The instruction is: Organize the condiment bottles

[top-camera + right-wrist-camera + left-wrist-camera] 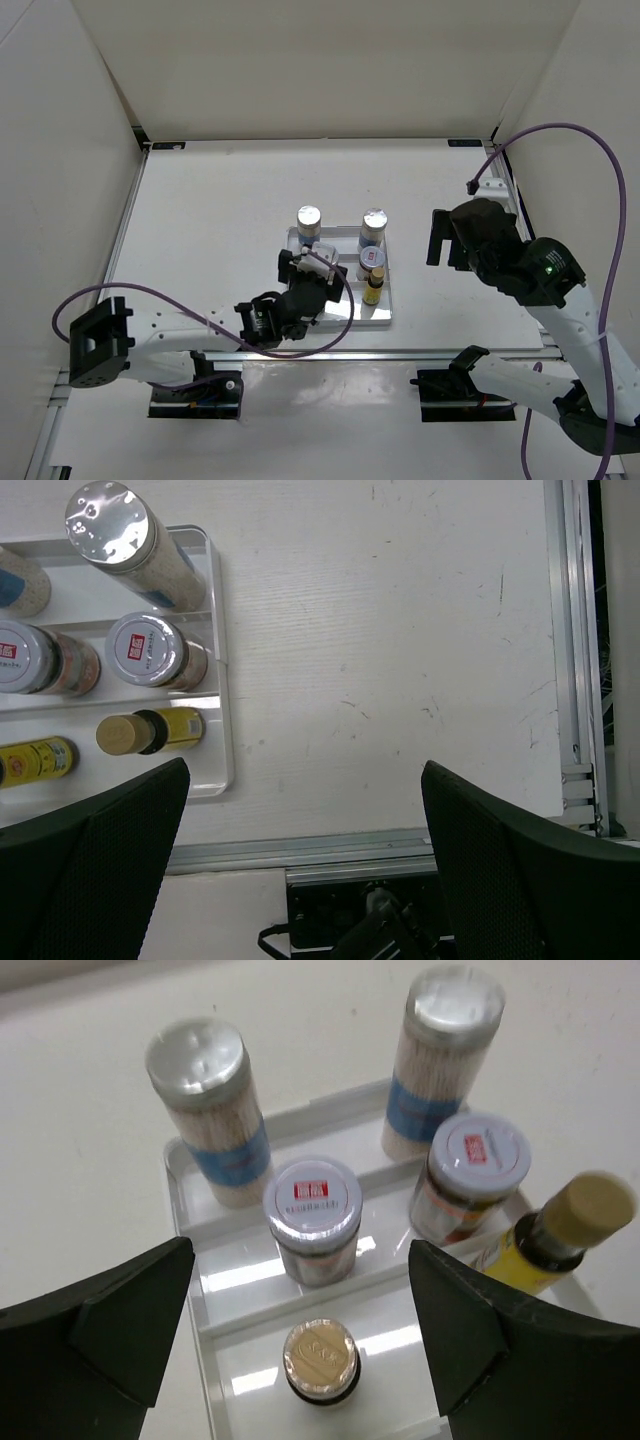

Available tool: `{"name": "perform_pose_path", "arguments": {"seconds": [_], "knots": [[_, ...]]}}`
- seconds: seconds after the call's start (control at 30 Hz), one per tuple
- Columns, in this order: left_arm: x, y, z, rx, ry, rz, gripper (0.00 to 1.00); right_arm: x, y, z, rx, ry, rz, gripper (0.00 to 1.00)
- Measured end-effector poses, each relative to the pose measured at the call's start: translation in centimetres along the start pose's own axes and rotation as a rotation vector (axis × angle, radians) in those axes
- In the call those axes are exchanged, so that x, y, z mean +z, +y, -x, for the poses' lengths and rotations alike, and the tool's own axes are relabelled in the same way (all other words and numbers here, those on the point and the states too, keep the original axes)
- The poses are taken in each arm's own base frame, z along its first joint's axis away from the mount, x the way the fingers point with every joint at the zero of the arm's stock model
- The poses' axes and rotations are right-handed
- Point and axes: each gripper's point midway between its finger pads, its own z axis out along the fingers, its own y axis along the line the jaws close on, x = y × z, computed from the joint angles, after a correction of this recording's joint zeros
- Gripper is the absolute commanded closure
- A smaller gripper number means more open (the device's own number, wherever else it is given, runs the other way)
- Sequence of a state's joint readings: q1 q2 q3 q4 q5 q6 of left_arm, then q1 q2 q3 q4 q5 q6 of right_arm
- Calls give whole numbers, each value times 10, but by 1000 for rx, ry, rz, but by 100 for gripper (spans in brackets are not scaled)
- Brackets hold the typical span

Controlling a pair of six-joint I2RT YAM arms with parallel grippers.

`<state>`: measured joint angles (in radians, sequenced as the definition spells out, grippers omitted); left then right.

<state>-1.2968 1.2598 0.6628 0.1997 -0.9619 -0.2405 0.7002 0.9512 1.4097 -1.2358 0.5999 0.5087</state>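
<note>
Six condiment bottles (312,1220) stand in the tray (235,1272), two per row.
Left gripper (300,1260) spread wide over near row; right gripper (305,768) spread wide over table (400,630).

I see all six standing upright inside the white tray (180,1222). Two tall silver-capped bottles (210,1110) (440,1060) with white-blue labels fill its far row. Two short red-labelled jars (312,1218) (472,1175) fill the middle row, and two tiny yellow bottles (320,1360) (560,1235) the near row.
</note>
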Motion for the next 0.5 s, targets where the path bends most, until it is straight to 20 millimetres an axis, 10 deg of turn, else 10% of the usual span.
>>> {"name": "perform_pose_path", "arguments": {"seconds": [0.37, 0.5], "knots": [[-38, 60, 163, -92, -176, 51, 1, 13, -17, -17, -56, 23, -95, 0], [-48, 109, 171, -64, -167, 135, 1, 24, -26, -33, -101, 59, -160, 0]]}}
